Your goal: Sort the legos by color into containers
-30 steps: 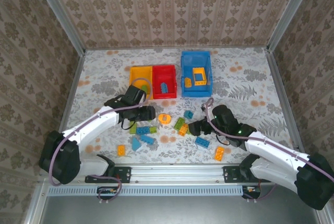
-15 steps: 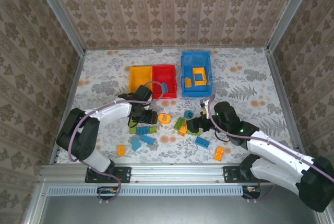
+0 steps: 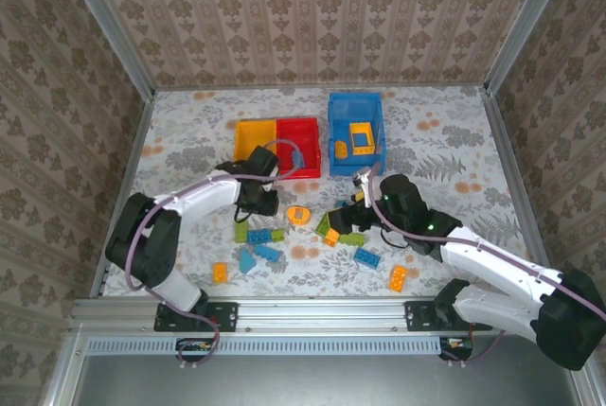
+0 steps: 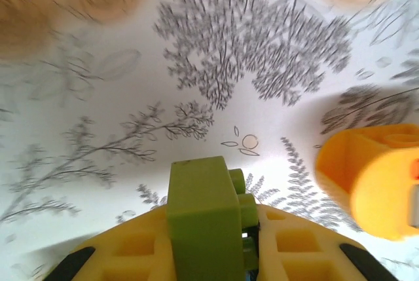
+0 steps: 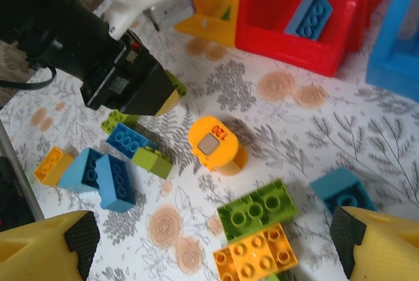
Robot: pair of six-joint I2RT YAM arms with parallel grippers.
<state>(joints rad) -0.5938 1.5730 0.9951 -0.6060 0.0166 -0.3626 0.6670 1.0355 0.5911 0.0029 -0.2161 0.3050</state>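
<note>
From above, my left tool [image 3: 258, 202] is low over the flower-printed surface [image 3: 445, 141], just in front of the yellow-orange open plastic bin [image 3: 248, 136]. That bin touches the red plastic bin [image 3: 295, 123] on its right. The larger blue plastic bin [image 3: 355, 97] stands a little apart, with an orange frame-shaped lego [image 3: 361, 136] inside. My right tool [image 3: 343, 223] hangs over the scatter of small studded bricks between the arms, near an orange rounded lego [image 3: 298, 215].

At my left wrist, a light green studded lego [image 4: 204, 219] is clenched between my yellow fingers [image 4: 131, 251], which press it from both sides. The orange rounded lego lies off to its right on the surface.

At my right wrist, the right tool is released, its yellow fingertips [image 5: 46, 248] wide apart at the lower corners and nothing between them. Beneath it a green studded brick [image 5: 258, 210] touches an orange studded brick [image 5: 255, 260], with a blue square brick [image 5: 340, 192] nearby. A blue flat lego [image 5: 308, 14] lies in the red plastic bin. My left tool shows here too, black, just in front of the yellow-orange bin.
</note>
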